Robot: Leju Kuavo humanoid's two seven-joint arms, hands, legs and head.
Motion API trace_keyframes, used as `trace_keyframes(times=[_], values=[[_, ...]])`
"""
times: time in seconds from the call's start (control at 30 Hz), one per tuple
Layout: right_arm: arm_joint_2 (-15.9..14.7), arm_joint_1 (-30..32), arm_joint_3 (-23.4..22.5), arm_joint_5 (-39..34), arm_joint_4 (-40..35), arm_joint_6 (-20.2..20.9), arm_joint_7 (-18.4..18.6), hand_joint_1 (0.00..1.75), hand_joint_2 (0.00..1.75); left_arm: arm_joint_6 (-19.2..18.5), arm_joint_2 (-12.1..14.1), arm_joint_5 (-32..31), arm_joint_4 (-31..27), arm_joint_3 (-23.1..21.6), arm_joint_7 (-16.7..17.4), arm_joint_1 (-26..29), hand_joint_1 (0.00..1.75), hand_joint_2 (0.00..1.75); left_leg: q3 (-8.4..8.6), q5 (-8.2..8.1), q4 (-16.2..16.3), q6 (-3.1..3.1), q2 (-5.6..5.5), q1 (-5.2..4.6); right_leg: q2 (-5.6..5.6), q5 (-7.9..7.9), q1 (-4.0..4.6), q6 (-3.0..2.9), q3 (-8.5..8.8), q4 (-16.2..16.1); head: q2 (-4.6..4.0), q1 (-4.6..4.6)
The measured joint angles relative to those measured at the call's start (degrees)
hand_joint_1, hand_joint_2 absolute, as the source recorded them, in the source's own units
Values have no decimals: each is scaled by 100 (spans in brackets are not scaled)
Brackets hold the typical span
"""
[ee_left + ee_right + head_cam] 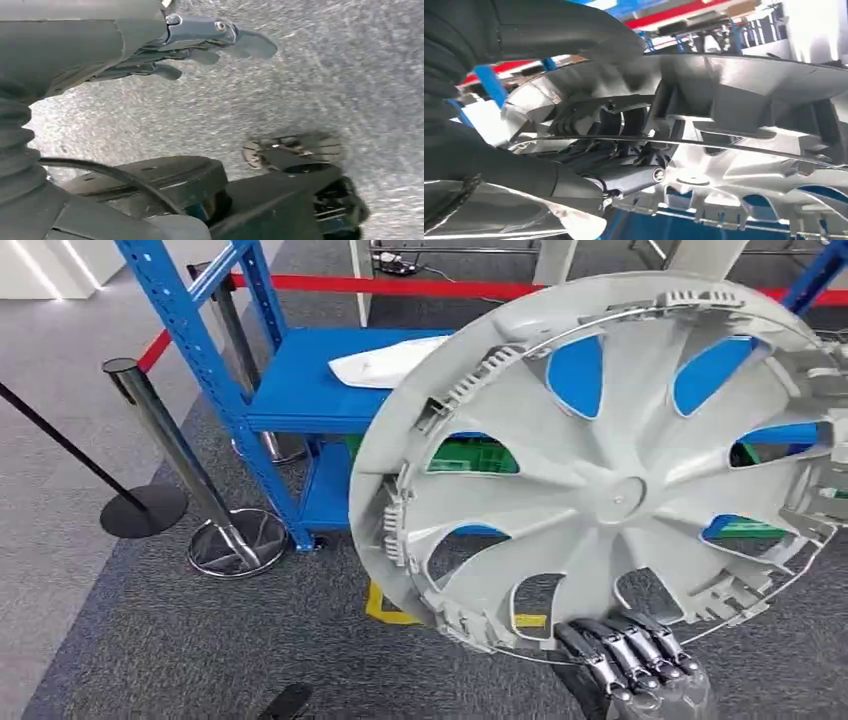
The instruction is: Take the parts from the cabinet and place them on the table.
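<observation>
A large grey wheel cover [610, 470] is held up in front of the blue shelf rack [300, 390], its inner side with clips and a wire ring facing me. My right hand [630, 660] grips its lower rim from below. The right wrist view shows the right hand [624, 170] with its fingers through an opening of the wheel cover [734, 95]. My left hand [200, 45] hangs over grey carpet, fingers loosely spread and holding nothing. A white part [385, 362] lies on the rack's upper shelf.
A chrome stanchion post [175, 450] with a round base stands left of the rack, a black-based one [140, 510] farther left. Red barrier tape [400, 286] runs behind. A green crate [470, 455] sits on the lower shelf. Yellow floor tape [385, 610] lies in front.
</observation>
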Motion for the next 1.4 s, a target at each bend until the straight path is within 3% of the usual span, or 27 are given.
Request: trace_keyframes(times=[0.07,0.1,0.17,0.2,0.3,0.33,0.37,0.43,0.47,0.5,0.53,0.6,0.63,0.67,0.7,0.8,0.83,0.87,0.97,1.0,1.07,1.13,1.17,1.2,1.27,1.37,1.4], values=[[52,39,-48,-9,-2,0,-20,175,175,0,0,0,0,-9,0,-1,0,175,-220,132,44,-25,12,-2,0,500,0,-13,398,-298,0,-2],[76,49,-68,-13,-11,0,-33,175,175,0,0,0,0,-20,0,-5,0,175,-294,193,75,-45,11,-2,-1,619,0,-33,758,-747,0,0],[109,65,-92,-13,-46,0,-41,175,175,0,-2,-2,0,-39,-2,-14,0,175,-399,283,153,-95,1,-40,5,348,16,-73,1626,-1924,0,11],[118,65,-100,-22,-59,0,-41,175,175,0,-2,-7,0,-42,-2,-13,0,175,-433,356,157,-121,6,-42,8,226,16,-117,1651,-2103,0,-4],[144,125,-116,-137,-59,0,-41,175,175,-2,9,-207,0,-114,-70,6,0,175,-534,511,134,-217,-6,-19,-3,346,11,-237,1447,-2069,0,9],[172,130,-144,-222,-61,0,-63,175,175,-7,9,-275,0,-146,-111,15,0,175,-571,292,202,-268,-28,1,-24,400,8,-268,1387,-2056,0,-4],[214,171,-168,-295,-79,0,-72,175,175,-4,4,-330,0,-182,-142,36,0,175,-611,-111,458,-301,-32,12,-32,460,10,-326,1324,-2051,0,-15],[284,300,-225,-383,-175,0,-74,175,175,2,4,-400,0,-254,-192,47,0,175,-720,-781,1273,-352,-32,32,-58,574,24,-347,1182,-2029,0,-20],[304,366,-269,-437,-245,0,-74,175,175,11,7,-440,0,-284,-197,42,0,175,-746,-931,1676,-367,-31,40,-69,633,30,-344,1125,-1999,0,-22],[321,428,-308,-479,-317,0,-74,175,175,20,9,-483,0,-306,-192,42,0,175,-707,-876,1896,-373,-31,45,-76,681,33,-346,1035,-1962,0,-20],[347,498,-356,-507,-398,0,-72,175,175,44,9,-529,0,-346,-151,46,0,175,-559,-660,1863,-365,-32,48,-76,739,36,-340,908,-1895,0,-22],[389,608,-439,-507,-525,0,-72,175,175,81,11,-577,0,-409,-52,52,0,175,-26,-302,1181,-309,-37,45,-50,776,48,-332,724,-1800,0,-28],[406,653,-483,-509,-588,-2,-72,175,175,92,13,-582,0,-420,-37,54,0,175,331,-277,635,-246,-57,32,-47,801,45,-317,671,-1775,0,-26],[417,687,-518,-537,-645,0,-72,175,175,94,28,-573,0,-422,-37,53,0,175,567,-470,271,-182,-69,16,-49,835,73,-292,629,-1759,0,-15],[419,727,-548,-592,-704,-2,-72,175,175,98,26,-566,0,-422,-37,54,0,175,643,-506,62,-179,-67,6,-55,887,58,-253,599,-1756,0,-19],[420,770,-581,-808,-774,-2,-72,175,175,129,28,-529,0,-424,-48,56,0,175,557,-459,-43,-123,-57,-7,-55,1009,60,-153,528,-1772,0,-20],[415,772,-586,-855,-782,-2,-72,175,175,149,13,-507,2,-422,-70,53,0,175,569,-389,-97,-90,-22,43,-32,931,49,-132,454,-1724,0,-15],[415,765,-586,-916,-782,-4,-72,175,175,153,2,-474,2,-422,-103,42,0,175,529,-352,-99,-43,-15,43,-13,737,46,-94,364,-1545,0,2],[374,751,-586,-1012,-774,-4,-72,175,175,199,-11,-470,2,-422,-109,45,0,175,412,-277,-89,-23,53,36,3,81,18,-19,-155,-224,0,7],[358,741,-586,-1029,-761,-2,-72,175,175,214,-9,-472,2,-422,-55,47,0,175,377,-251,-82,-31,89,36,1,23,7,3,-238,29,0,7],[345,727,-583,-1051,-745,-2,-72,175,175,230,-9,-472,2,-420,15,48,0,175,339,-226,-64,-63,150,50,-10,300,-30,36,63,-371,0,9],[339,721,-581,-1054,-745,-4,-72,175,175,232,-11,-477,2,-418,48,44,0,175,318,-246,8,-97,201,76,-137,740,-74,73,712,-1436,0,7],[332,707,-579,-1056,-745,-4,-74,175,175,234,-9,-479,2,-418,63,45,0,175,300,-264,47,-128,221,66,-245,684,-72,101,816,-1678,0,11],[328,694,-579,-1056,-739,-2,-72,175,175,234,0,-479,2,-418,66,44,0,175,276,-269,64,-164,226,20,-330,605,-8,109,858,-1701,0,17],[323,700,-573,-1058,-732,-4,-74,175,175,238,2,-479,2,-420,70,49,0,175,211,-260,143,-210,265,-1,-270,637,-34,-68,823,-1698,0,3],[323,705,-573,-1051,-730,-4,-74,175,175,238,15,-474,2,-418,101,45,0,175,196,-290,187,-263,363,20,-159,683,-38,-179,764,-1679,0,-17],[323,705,-564,-1038,-730,-4,-74,175,175,236,15,-468,2,-415,122,40,0,175,160,-434,299,-303,207,40,-131,693,-42,-219,756,-1685,0,-26]])
